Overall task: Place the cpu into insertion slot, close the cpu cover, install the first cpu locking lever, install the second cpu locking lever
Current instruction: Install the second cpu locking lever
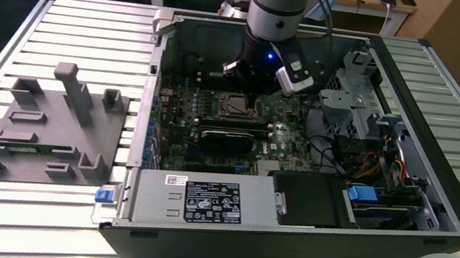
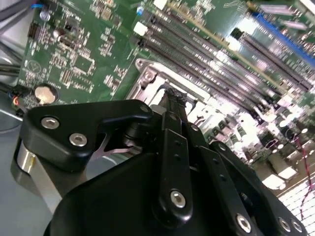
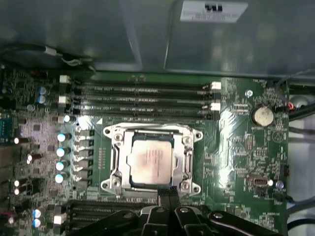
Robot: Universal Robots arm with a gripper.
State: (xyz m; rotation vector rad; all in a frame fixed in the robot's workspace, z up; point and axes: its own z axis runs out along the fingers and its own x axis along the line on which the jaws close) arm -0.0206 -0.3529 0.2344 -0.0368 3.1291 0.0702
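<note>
The cpu (image 3: 150, 161) lies flat in the insertion slot (image 3: 114, 162), its dull silver top facing up. The cpu cover (image 3: 186, 158), a silver frame, lies down around the chip. My gripper (image 3: 168, 193) is shut, and its black fingertips meet at the socket frame's edge, close to the metal. In the second wrist view my gripper (image 2: 175, 97) tapers to one narrow tip beside a corner of the silver cpu cover (image 2: 147, 78). In the exterior view my gripper (image 1: 253, 91) hangs inside the open computer case just above the insertion slot (image 1: 235, 106). The tips pinch nothing.
Long black memory slots (image 3: 142, 96) run beside the socket, and a coin cell (image 3: 262, 116) sits on the board. The case walls (image 1: 153, 92), drive cage (image 1: 349, 105), cables (image 1: 386, 163) and power supply (image 1: 194, 201) ring the board. A grey fixture block (image 1: 52, 125) lies on the table at the exterior view's left.
</note>
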